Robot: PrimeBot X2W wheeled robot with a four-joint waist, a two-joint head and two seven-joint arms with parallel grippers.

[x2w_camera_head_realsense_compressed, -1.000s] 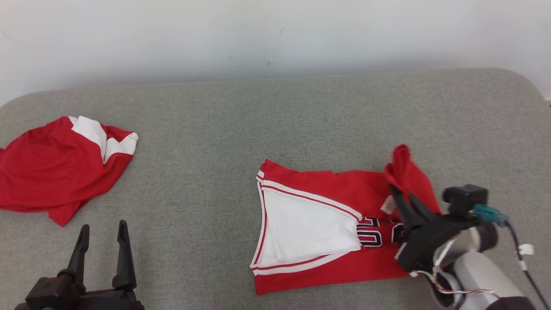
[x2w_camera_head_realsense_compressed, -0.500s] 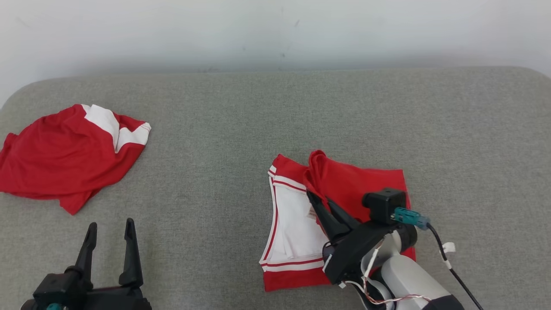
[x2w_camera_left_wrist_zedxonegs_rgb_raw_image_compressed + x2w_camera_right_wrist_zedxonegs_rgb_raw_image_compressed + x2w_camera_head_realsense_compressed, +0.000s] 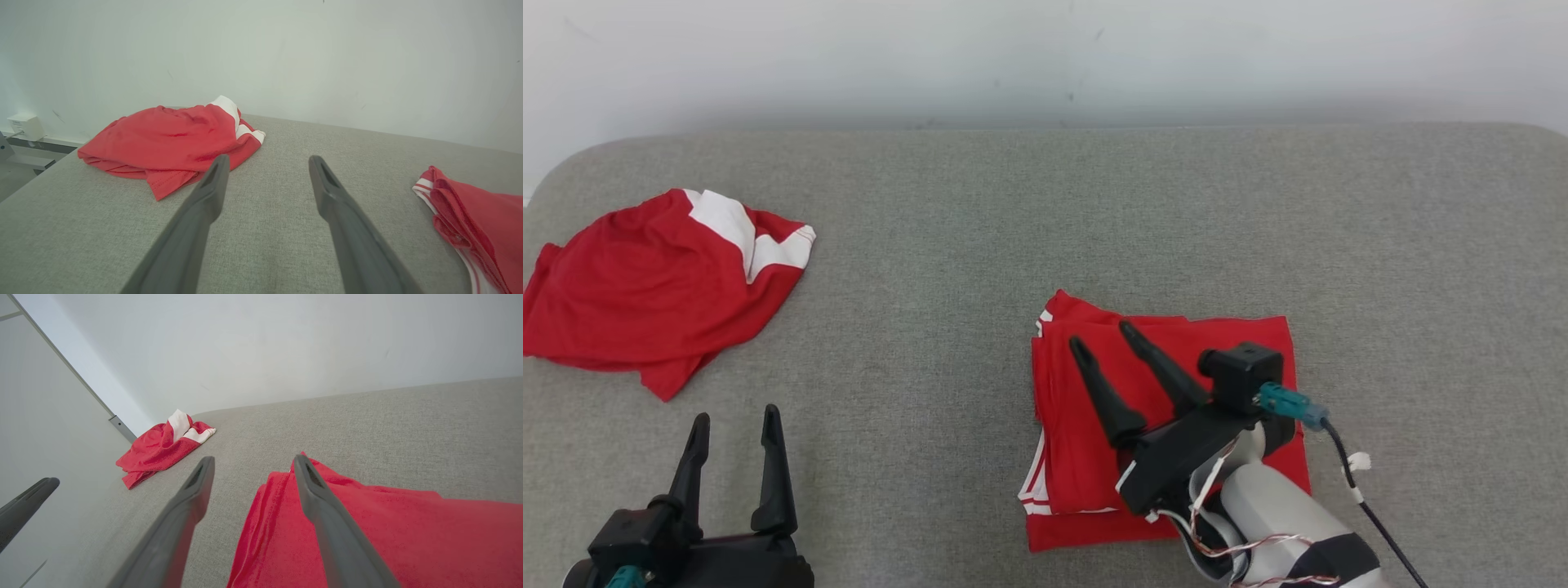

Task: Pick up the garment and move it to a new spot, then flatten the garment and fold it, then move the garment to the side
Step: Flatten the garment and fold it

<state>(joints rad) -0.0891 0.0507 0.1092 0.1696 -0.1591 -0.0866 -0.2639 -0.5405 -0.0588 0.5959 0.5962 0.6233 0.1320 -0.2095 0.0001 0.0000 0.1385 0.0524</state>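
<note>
Newly folded garment (image 3: pixel 1062 425), grey cushion (image 3: pixel 931 245)

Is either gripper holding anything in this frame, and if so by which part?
Nothing is held. The right gripper stands open above the folded red garment, no cloth between its fingers; the left gripper is open and empty.

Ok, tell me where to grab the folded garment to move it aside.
Probably the folded garment by its left edge, where the stacked layers end together; come in low from the robot's left with the open left pincer, so every layer is pinched.
</note>
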